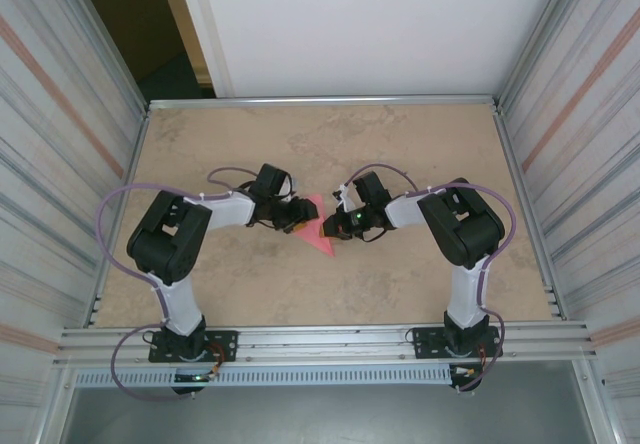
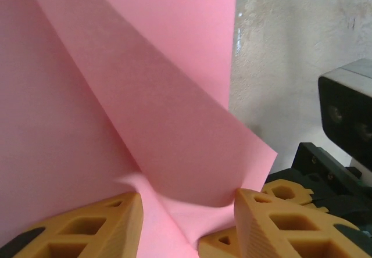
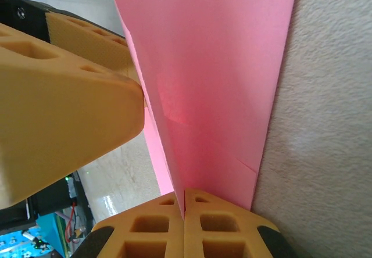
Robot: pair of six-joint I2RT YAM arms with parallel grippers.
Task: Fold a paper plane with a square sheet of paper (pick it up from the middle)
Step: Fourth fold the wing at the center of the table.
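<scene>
The pink sheet of paper (image 1: 320, 232) is folded into a narrow pointed shape and held low at the table between the two arms. My right gripper (image 1: 337, 226) is shut on it; in the right wrist view both pads (image 3: 184, 203) press together on the paper's (image 3: 215, 78) centre fold. My left gripper (image 1: 302, 218) meets the paper from the left. Its jaws (image 2: 189, 214) stand apart in the left wrist view. A loose flap of the paper (image 2: 151, 101) bows between them, and its edge touches the right-hand finger (image 2: 273, 223).
The beige tabletop (image 1: 320, 154) is ringed by metal rails and ribbed side walls. The two grippers are nearly touching. The left gripper's finger (image 3: 64, 95) looms at upper left in the right wrist view. The right arm's black camera housing (image 2: 349, 113) sits close in the left wrist view.
</scene>
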